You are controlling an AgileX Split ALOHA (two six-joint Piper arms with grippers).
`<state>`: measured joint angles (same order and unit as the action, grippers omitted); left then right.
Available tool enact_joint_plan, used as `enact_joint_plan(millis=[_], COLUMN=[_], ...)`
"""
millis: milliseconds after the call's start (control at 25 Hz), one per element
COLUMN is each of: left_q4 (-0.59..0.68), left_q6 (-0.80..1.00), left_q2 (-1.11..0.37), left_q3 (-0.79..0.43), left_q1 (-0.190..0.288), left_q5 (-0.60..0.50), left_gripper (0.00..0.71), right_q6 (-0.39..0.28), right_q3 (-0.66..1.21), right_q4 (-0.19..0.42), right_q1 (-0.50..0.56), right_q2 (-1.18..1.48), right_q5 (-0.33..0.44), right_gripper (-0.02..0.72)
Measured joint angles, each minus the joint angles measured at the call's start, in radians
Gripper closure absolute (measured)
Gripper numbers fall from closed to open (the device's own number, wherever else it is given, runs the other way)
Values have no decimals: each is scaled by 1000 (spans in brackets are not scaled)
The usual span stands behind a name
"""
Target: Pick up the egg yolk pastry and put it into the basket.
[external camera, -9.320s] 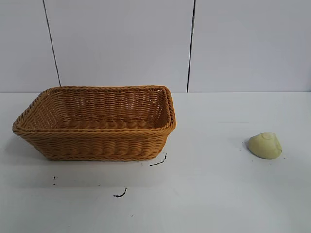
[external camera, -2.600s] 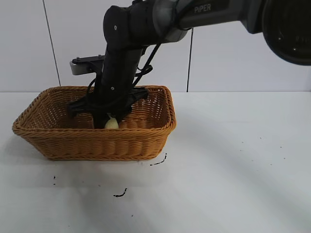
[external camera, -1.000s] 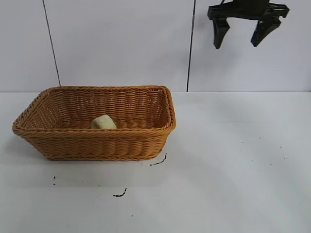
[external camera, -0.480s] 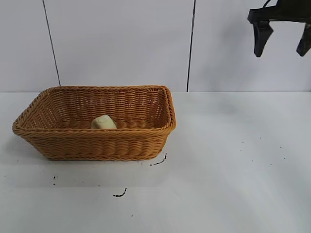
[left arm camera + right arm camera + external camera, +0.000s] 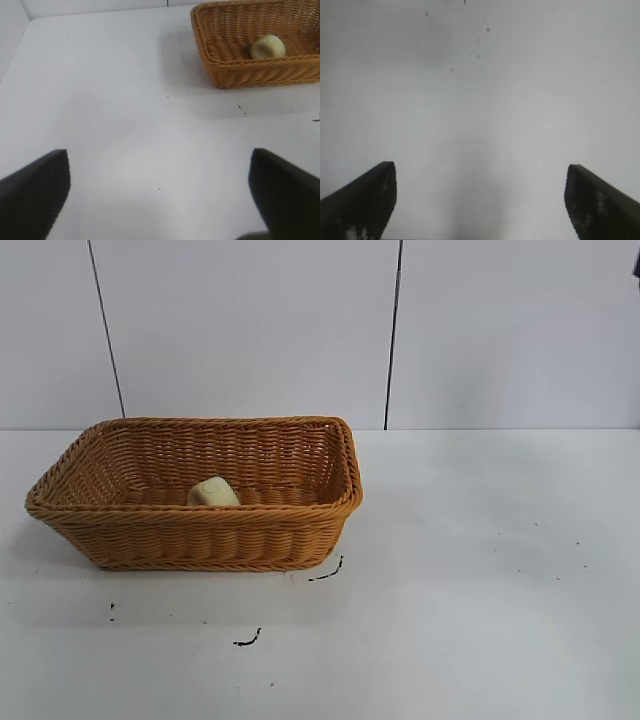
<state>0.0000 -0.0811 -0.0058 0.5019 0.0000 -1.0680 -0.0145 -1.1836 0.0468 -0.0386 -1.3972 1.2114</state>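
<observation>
Pastry in the basket, both grippers empty.

Exterior: the egg yolk pastry [image 5: 213,492] sits inside the basket [image 5: 200,535]. Left wrist: left gripper [image 5: 160,192] gapes wide, empty, basket well ahead. Right wrist: right gripper [image 5: 480,200] wide, empty, above bare tabletop [image 5: 485,90]. Placing looks done; parking remains.

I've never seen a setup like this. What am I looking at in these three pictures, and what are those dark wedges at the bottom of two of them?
These are three cameras on a two-armed table robot. One looks across the white table from outside. There a woven basket stands at the left, with a small pale egg yolk pastry lying inside it.

The other two cameras ride on the arms' wrists. The dark wedges are each gripper's two fingers, spread wide. The left gripper hangs open over bare table, with the basket and pastry farther off. The right gripper is open too, above bare table with a few dark specks. Neither holds anything.
</observation>
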Motion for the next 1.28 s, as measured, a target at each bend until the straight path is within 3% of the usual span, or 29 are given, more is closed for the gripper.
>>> enact_joint_plan(millis=[200, 520, 640, 1280], left_q4=[0, 0, 0, 0], left_q6=[0, 0, 0, 0], left_q2=[0, 0, 0, 0], left_q3=[0, 0, 0, 0], left_q1=[0, 0, 0, 0], left_q5=[0, 0, 0, 0], left_gripper=[14, 14, 14, 14], right_q6=[-3, -3, -3, -6], right_q3=[253, 581, 677, 694], right_q4=[-9, -12, -27, -47], right_q1=[0, -2, -2, -2], right_q2=[265, 700, 871, 1399], right_q5=[-5, -159, -176, -184], right_gripper=[49, 49, 49, 49])
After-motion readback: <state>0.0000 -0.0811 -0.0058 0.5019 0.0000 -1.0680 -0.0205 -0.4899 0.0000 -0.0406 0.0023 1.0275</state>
